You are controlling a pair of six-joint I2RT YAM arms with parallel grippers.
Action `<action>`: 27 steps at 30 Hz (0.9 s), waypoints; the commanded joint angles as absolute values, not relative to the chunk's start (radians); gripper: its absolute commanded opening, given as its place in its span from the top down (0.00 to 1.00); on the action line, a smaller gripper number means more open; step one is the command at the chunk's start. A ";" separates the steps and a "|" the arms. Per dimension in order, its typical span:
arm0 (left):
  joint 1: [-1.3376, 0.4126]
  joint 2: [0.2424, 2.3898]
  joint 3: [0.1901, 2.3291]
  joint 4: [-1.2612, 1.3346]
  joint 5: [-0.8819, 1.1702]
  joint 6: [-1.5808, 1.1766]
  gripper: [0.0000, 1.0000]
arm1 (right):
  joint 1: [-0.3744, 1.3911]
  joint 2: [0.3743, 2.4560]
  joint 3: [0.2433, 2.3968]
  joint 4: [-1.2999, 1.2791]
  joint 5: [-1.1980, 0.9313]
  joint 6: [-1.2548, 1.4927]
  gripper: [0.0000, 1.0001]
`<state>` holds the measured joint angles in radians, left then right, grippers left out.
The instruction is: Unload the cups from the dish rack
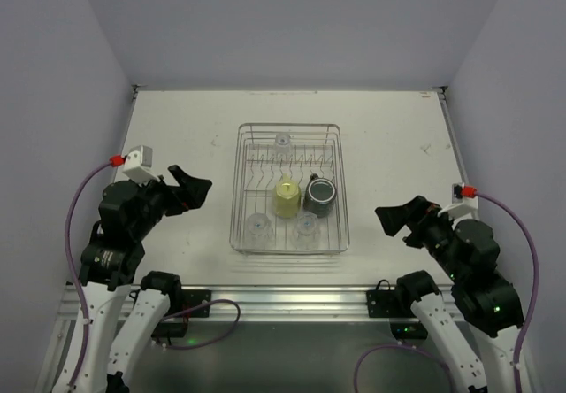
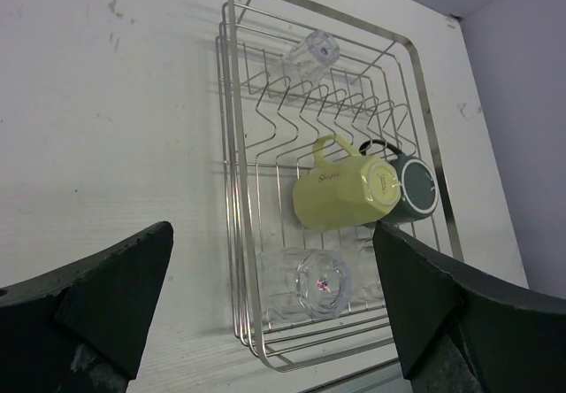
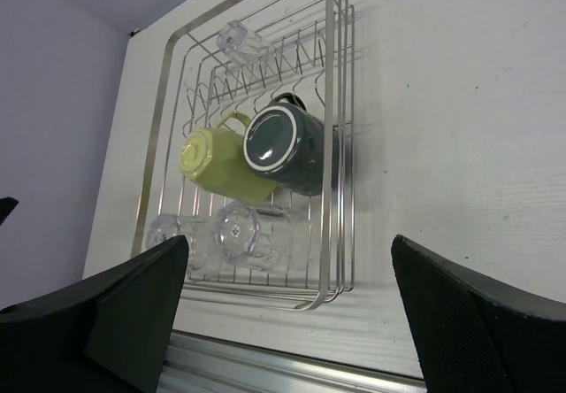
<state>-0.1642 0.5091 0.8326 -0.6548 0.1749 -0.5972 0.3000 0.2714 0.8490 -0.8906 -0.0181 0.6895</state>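
**Desk:** Where do the cups stand?

**Me:** All five are in the dish rack (image 1: 237, 189), which sits mid-table (image 1: 177, 127) between my two arms. The pale yellow mug (image 1: 286, 197) and the dark grey mug (image 1: 319, 196) are side by side in the middle, touching, just on the near side of the prong row (image 1: 292, 157). From both wrist cameras I see their bases turned towards me.

**Desk:** And the clear ones?

**Me:** The near-left tumbler (image 1: 258, 226) and the near-right tumbler (image 1: 306, 227) are close together in the near section. The far tumbler (image 1: 283, 142) is alone beyond the prongs, at the far end.

**Desk:** Any writing you can make out?

**Me:** In the left wrist view there is a cursive word (image 2: 329, 176) on the side of the yellow mug, below its handle. It seems to start with an S, but I cannot read the rest.

**Desk:** Grippers?

**Me:** The left gripper (image 1: 190, 181) hangs to the left of the rack, apart from it, its fingers (image 2: 106, 296) spread wide with nothing held. The right gripper (image 1: 393, 220) hangs to the right of the rack, its fingers (image 3: 478, 322) just as wide and empty
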 commanded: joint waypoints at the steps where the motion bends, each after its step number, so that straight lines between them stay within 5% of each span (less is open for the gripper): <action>1: -0.167 0.566 0.891 -0.696 0.242 -0.532 0.01 | 0.296 0.320 0.894 -0.876 -0.051 0.647 0.01; 13: -0.167 0.589 0.899 -0.698 0.232 -0.526 0.02 | 0.328 0.598 1.011 -0.856 -0.161 0.575 0.05; 27: -0.167 0.620 0.879 -0.690 0.222 -0.517 0.02 | 0.797 0.868 1.066 -0.853 0.165 0.701 0.05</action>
<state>-0.1642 0.6155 0.8711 -0.6823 0.1974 -0.5549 0.7139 0.8047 1.0145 -0.8619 0.0368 0.6556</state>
